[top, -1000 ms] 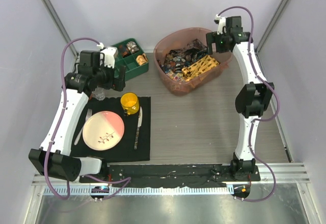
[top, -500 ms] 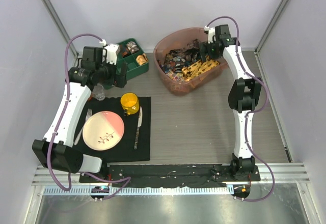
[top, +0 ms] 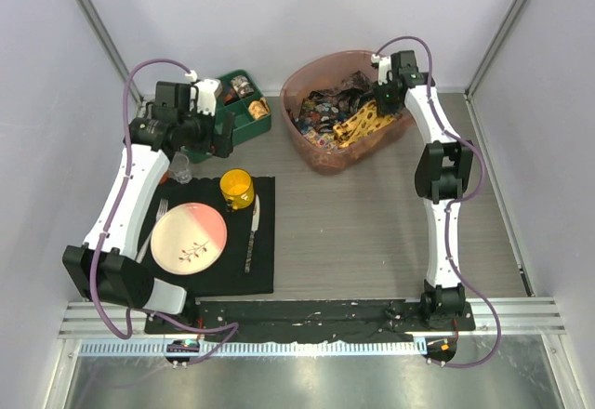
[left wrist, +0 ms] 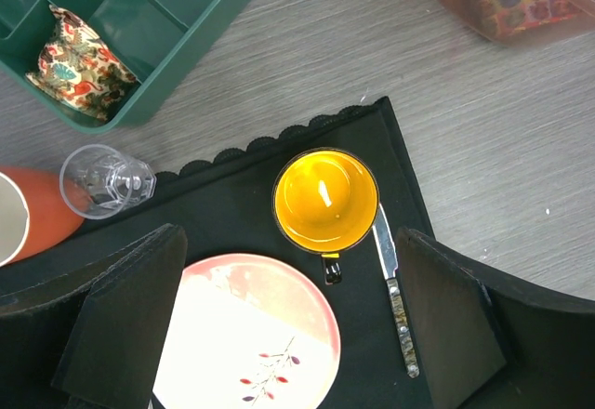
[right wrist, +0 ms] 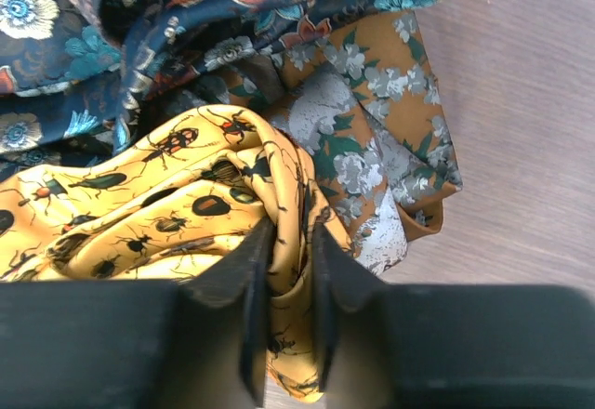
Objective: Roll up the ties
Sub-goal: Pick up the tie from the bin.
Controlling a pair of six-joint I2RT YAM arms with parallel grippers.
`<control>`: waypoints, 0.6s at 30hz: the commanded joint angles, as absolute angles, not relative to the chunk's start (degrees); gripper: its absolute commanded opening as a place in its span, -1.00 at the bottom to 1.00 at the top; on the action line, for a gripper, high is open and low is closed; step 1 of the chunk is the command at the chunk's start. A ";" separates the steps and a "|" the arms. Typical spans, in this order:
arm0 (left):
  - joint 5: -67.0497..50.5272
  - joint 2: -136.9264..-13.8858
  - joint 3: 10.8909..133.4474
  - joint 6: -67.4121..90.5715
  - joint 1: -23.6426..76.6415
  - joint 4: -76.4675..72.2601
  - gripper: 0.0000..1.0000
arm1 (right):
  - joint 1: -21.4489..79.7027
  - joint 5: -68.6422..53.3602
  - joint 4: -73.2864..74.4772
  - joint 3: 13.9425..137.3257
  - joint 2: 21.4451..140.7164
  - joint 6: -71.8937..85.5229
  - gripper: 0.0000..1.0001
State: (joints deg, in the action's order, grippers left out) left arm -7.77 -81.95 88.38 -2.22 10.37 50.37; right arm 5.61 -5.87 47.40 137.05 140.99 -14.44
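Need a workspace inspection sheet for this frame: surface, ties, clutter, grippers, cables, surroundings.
Surface: grey wood-grain table; black placemat on its left side.
Job's things: yellow beetle-print tie, dark blue floral tie and orange-brown floral tie heaped unrolled in the translucent pink bin.
Clutter: yellow mug, pink plate, knife and fork on the placemat; clear glass at its edge; green compartment tray holding patterned bundles.
Grippers: left gripper open, empty, above the mug; right gripper shut on the yellow tie.
Cables: purple cables loop along both arms; no snag seen.
Surroundings: pale walls, metal frame posts; nothing else seen.
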 commanded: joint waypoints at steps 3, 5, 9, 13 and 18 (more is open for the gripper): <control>-8.17 -81.83 91.05 -3.16 10.02 48.69 0.99 | 5.98 -8.79 46.06 139.83 134.13 -13.63 -0.67; -8.79 -81.91 91.05 -3.08 10.02 48.69 1.00 | 5.98 -10.19 45.70 139.83 131.07 -12.66 -0.89; -10.02 -81.83 90.97 -2.99 10.11 48.69 0.99 | 6.15 -11.68 43.51 139.92 125.36 -10.03 -0.99; -10.02 -79.99 89.74 -2.81 10.02 46.85 1.00 | 6.24 -15.37 41.84 138.69 119.11 -6.25 -0.99; -13.18 -74.11 84.82 -3.34 10.11 39.92 0.99 | 7.12 -19.07 42.80 136.41 111.29 -2.82 -0.99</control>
State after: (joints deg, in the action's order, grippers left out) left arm -9.54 -80.16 87.07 -2.24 10.37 47.33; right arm 6.22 -14.37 45.58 137.21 119.70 -6.96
